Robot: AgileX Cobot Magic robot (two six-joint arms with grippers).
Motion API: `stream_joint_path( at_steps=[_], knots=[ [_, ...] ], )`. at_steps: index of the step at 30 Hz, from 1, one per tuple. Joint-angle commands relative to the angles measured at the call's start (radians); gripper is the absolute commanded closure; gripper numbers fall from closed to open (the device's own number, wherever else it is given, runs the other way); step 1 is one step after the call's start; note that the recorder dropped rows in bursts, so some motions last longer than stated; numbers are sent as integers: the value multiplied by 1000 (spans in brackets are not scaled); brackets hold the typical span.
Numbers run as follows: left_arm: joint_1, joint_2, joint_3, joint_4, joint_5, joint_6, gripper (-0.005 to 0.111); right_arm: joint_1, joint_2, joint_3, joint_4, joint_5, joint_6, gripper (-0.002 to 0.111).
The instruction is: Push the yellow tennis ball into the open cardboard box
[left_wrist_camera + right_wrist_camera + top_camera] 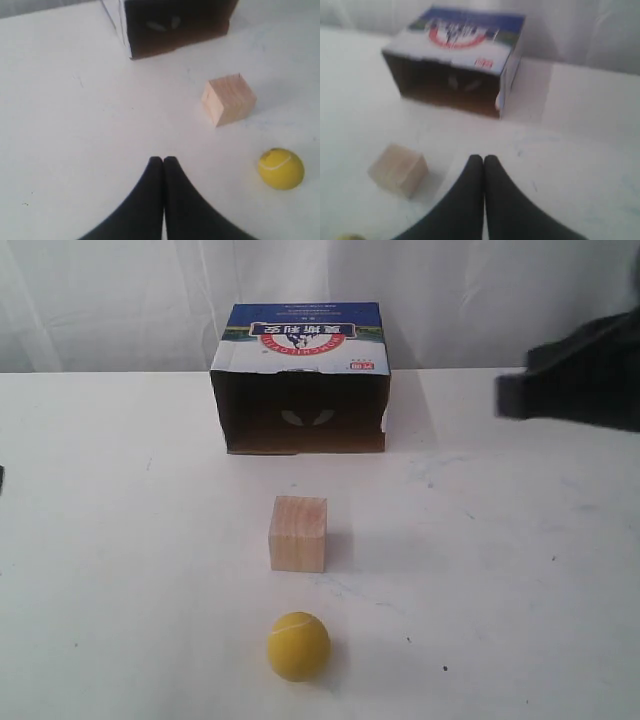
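Yellow tennis ball [298,645] sits on the white desk [120,540], at the near end of a line with the wooden cube [298,533] and the open cardboard box [300,380]. The cube stands between ball and box, touching neither.

The left jaws are pressed together tip to tip, gripping nothing, over bare desk. Their wrist view finds the ball [281,168] closest, the cube [229,99] beyond it, and the box's [175,25] dark mouth farthest.

The right jaws are likewise closed on nothing. Their blurred wrist view takes in the cube [399,170] and the box's [455,60] blue printed top, with only a yellow sliver at the frame edge.

Only the exterior view shows the right arm [580,375], a dark blurred shape raised above the desk beside the box.
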Motion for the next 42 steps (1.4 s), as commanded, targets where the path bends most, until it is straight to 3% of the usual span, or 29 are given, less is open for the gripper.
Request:
stream_joint_path(
  at_steps=[1,8,11,18,31,42],
  knots=[
    [-8,274,-88,-42,45,160,107,79,253,-134,219,125,-301,108],
    [-8,482,-106,-205,-33,353,107,189,528,-197,407,111,-451,108],
    [-8,528,-106,-221,-77,360,107,279,626,-197,428,104,-452,108],
    [-8,546,-106,-221,-85,364,107,381,671,-197,455,78,-453,108],
    [-8,546,-106,-221,-91,371,107,381,750,-195,531,133,-498,108],
    [-8,546,-106,-221,-91,371,107,378,789,-193,450,151,-455,108]
  ],
)
